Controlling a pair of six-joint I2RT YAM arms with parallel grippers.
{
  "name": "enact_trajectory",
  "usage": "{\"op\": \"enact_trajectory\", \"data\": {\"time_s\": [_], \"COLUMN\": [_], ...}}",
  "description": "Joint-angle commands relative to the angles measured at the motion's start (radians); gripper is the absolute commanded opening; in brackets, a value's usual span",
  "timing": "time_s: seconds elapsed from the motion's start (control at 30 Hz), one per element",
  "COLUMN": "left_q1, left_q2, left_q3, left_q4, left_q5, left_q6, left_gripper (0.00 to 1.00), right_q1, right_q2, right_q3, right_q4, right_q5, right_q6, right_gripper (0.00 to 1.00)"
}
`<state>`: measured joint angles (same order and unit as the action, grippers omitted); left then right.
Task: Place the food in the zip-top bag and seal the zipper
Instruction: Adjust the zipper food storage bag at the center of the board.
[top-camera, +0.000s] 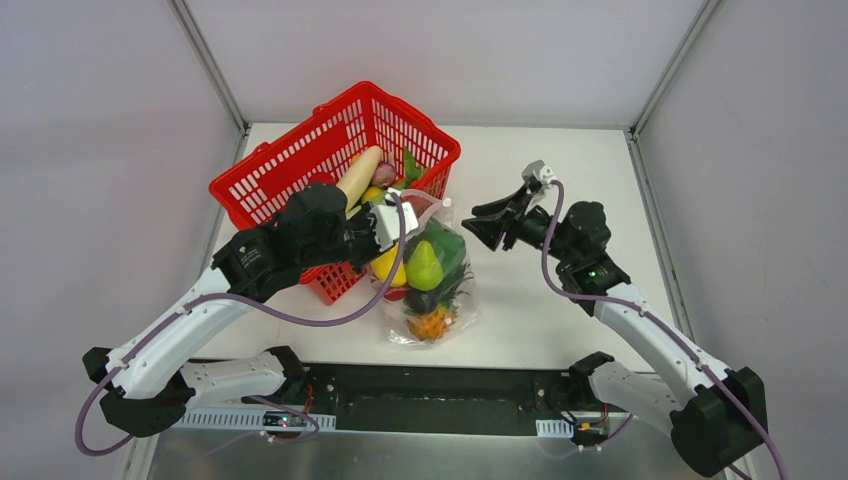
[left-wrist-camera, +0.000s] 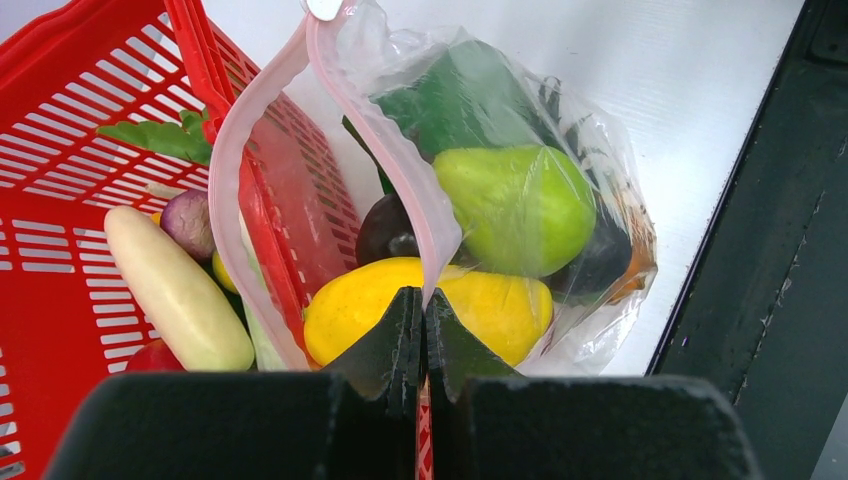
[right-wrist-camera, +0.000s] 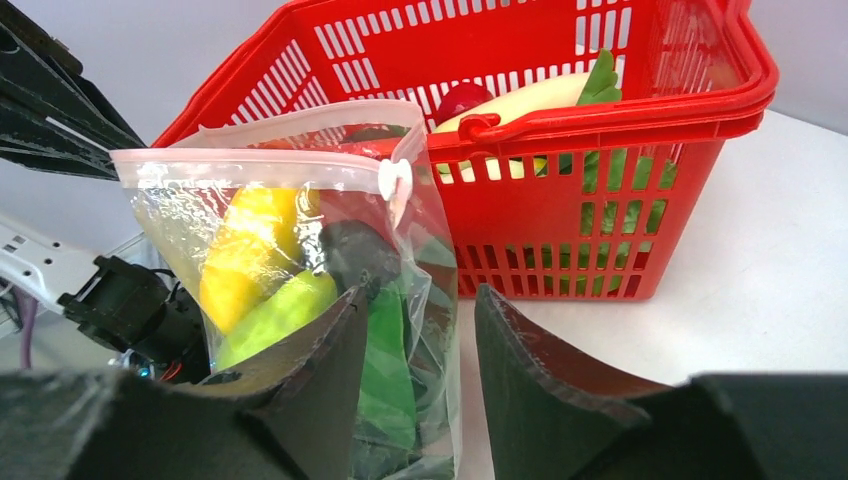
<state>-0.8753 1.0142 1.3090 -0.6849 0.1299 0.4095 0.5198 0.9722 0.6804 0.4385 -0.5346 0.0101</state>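
Since the zip-top bag (top-camera: 430, 290) is floppy and won't stand by itself, everything on the counter (top-camera: 560, 300) seems set up to prop it. The red mesh basket (top-camera: 300, 150) sits back left, touching the bag's far side. It has a white radish (left-wrist-camera: 175, 290), a purple piece (left-wrist-camera: 187, 222), a green leaf (left-wrist-camera: 160, 137) and a red fruit (right-wrist-camera: 462, 100) inside, so I'd say loading isn't finished.

The bag stands upright just in front of it, hanging from the left end effector (left-wrist-camera: 421, 300), which is pinched tight on the pink zipper (left-wrist-camera: 400, 170) at one end of the mouth. That grip keeps the mouth up and gaping.

Food inside: a yellow piece (left-wrist-camera: 380, 300), a green pear (left-wrist-camera: 520, 205), something dark purple and an orange bit at the bottom.

The right end effector (right-wrist-camera: 420, 295) is partway open with nothing in it, just beside the bag's other end and lower than the mouth. The little white slider tab (right-wrist-camera: 395, 178) sits at that corner, above and facing it, apart from both fingers.
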Motion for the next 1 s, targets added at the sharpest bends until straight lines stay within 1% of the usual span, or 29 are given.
{"op": "enact_trajectory", "data": {"time_s": [0.0,0.07,0.2,0.37,0.47,0.63,0.97], "left_q1": [0.005,0.004,0.005,0.005,0.004,0.004,0.004], "left_q2": [-0.022,-0.018,-0.016,-0.010,0.001,0.015,0.019], "left_q3": [0.003,0.010,0.014,0.021,0.028,0.025,0.029], "left_q4": [0.033,0.024,0.021,0.022,0.022,0.027,0.017], "left_q5": [0.013,0.013,0.008,-0.009,0.002,0.002,-0.005], "left_q6": [0.015,0.017,0.017,0.024,0.021,0.018,0.023], "left_gripper": [0.00,0.00,0.00,0.00,0.00,0.00,0.00], "right_q1": [-0.057,-0.083,-0.133,-0.143,-0.141,-0.132,-0.116], "right_q2": [0.052,0.088,0.188,0.281,0.325,0.369,0.532], "right_q3": [0.059,0.084,0.142,0.195,0.208,0.212,0.338], "right_q4": [0.129,0.129,0.134,0.145,0.188,0.258,0.267], "right_q5": [-0.171,-0.217,-0.357,-0.464,-0.526,-0.537,-0.575], "right_q6": [0.058,0.069,0.096,0.094,0.112,0.095,0.063], "right_gripper": [0.47,0.47,0.49,0.55,0.57,0.59,0.59]}}
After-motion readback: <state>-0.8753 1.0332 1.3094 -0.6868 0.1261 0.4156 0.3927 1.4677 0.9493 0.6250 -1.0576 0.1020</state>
